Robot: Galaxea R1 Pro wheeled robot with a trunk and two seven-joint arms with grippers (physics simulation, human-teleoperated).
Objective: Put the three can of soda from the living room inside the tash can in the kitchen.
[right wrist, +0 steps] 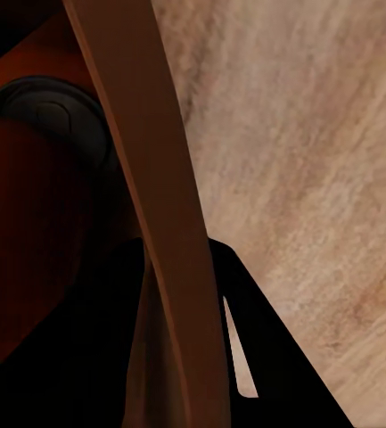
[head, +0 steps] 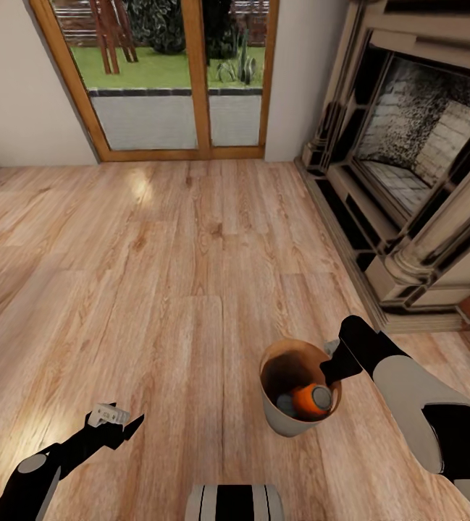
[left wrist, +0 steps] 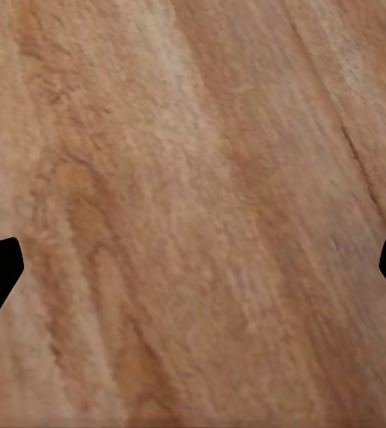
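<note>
A: Trash can (head: 284, 421), small, grey outside, tan wood inside, hangs upright over the wood floor (head: 162, 289) in the living room, low and right of centre in the head view. The right gripper (head: 334, 365) sits at its rim on the side toward the fireplace (head: 416, 145).

B: Is that gripper closed on it?

A: Looks so. In the right wrist view one finger (right wrist: 264, 357) lies outside the rim wall, w/ the wall running between the fingers; the other finger is lost in the dark inside. Pinched on the rim, by that reading.

B: What's inside the can?

A: An orange soda can (head: 311, 400), lying tilted, grey top facing up and right. A darker rounded shape beside it, prob. another can; can't tell for sure. A third isn't made out.

B: And the left arm?

A: Left gripper (head: 111, 420) is low at the left, well apart from the trash can, fingers spread wide, holding nothing. Its wrist view shows floor between the tips.

B: So the right arm is nearer?

A: Yes, it carries. Glass doors (head: 169, 72) ahead; the kitchen isn't in sight, so the can likely needs to stay upright on the way.
</note>
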